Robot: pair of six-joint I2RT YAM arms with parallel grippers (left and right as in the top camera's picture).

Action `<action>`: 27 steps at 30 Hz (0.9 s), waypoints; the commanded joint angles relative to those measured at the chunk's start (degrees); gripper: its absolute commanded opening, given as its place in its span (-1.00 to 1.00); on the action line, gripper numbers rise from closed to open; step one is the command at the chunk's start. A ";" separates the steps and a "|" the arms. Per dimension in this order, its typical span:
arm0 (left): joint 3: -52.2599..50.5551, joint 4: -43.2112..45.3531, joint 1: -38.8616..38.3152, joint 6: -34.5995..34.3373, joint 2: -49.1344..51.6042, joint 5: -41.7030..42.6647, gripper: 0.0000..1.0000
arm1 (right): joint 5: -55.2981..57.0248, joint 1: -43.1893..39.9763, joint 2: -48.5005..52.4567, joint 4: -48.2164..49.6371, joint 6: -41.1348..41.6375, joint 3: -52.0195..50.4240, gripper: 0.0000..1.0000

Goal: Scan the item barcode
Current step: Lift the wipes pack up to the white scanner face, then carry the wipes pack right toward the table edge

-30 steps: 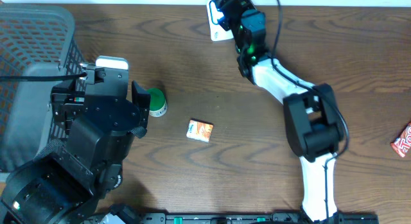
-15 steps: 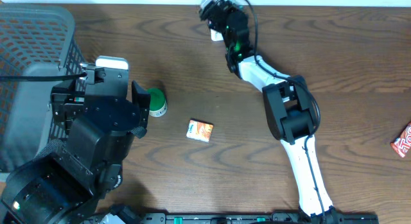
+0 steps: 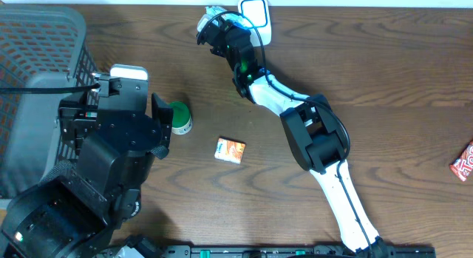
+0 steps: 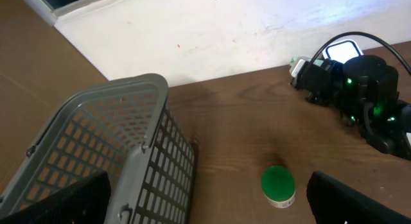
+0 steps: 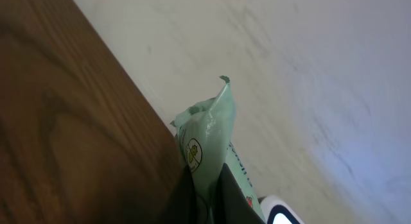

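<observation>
My right gripper (image 3: 216,26) is shut on a pale green packet (image 3: 215,12) at the table's far edge, just left of the white scanner (image 3: 256,9) with its lit window. In the right wrist view the packet (image 5: 209,131) stands up between the dark fingers (image 5: 186,201), and a corner of the scanner (image 5: 280,217) shows at the bottom. No barcode is visible on the packet. My left gripper (image 4: 205,211) hangs open and holds nothing. It is above the basket's rim, with a green-lidded jar (image 4: 277,184) standing on the table beyond its right finger.
A grey mesh basket (image 3: 33,47) fills the left side. A small orange box (image 3: 230,150) lies mid-table, and a red packet (image 3: 463,162) sits at the right edge. The jar (image 3: 179,117) stands between the basket and the box.
My right arm has swung left with the green packet, from over the scanner to beside its left edge, uncovering the scanner. The left arm has stayed put.
</observation>
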 commanded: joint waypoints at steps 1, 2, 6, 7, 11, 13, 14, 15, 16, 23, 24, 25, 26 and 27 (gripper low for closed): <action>0.35 -0.15 0.20 0.28 0.20 -1.14 0.96 | 4.35 -0.90 1.75 -0.46 2.95 0.70 -0.98; 0.35 -0.15 0.20 0.28 0.20 -1.14 0.96 | 5.20 -0.85 1.53 -0.44 2.95 0.70 -0.98; 0.35 -0.15 0.20 0.28 0.20 -1.14 0.96 | 6.97 -0.96 -0.02 -1.25 2.93 0.70 -0.98; 0.35 -0.15 0.20 0.28 0.20 -1.14 0.96 | 6.93 -1.07 -0.55 -2.27 2.93 0.70 -0.98; 0.35 -0.15 0.20 0.28 0.20 -1.14 0.96 | 7.61 -1.29 -3.61 -9.62 -0.33 0.70 -0.98; 0.35 -0.15 0.20 0.28 0.20 -1.14 0.95 | 8.26 -1.62 -6.05 -15.02 -0.28 0.70 -0.98; 0.35 -0.15 0.20 0.28 0.20 -1.14 0.96 | 8.26 -1.86 -7.45 -17.79 -0.26 0.70 -0.98; 0.35 -0.15 0.20 0.28 0.20 -1.14 0.96 | 8.26 -2.10 -8.96 -20.87 -0.11 0.70 -0.98; 0.35 -0.15 0.20 0.28 0.20 -1.14 0.96 | 8.61 -2.34 -10.34 -23.37 0.13 0.70 -0.98; 0.35 -0.15 0.20 0.28 0.20 -1.14 0.95 | 14.91 -4.39 -23.23 -45.51 3.65 0.70 -0.98; 0.35 -0.15 0.20 0.28 0.20 -1.14 0.96 | 14.93 -4.90 -25.03 -48.76 4.55 0.70 -0.97; 0.35 -0.15 0.20 0.28 0.20 -1.14 0.96 | 14.91 -5.66 -26.84 -52.50 6.47 0.70 -0.98; 0.35 -0.15 0.20 0.28 0.20 -1.14 0.96 | 14.80 -6.80 -28.92 -56.57 8.79 0.70 -0.97; 0.35 -0.15 0.20 0.28 0.20 -1.14 0.96 | 14.80 -7.78 -30.05 -59.12 10.45 0.70 -0.98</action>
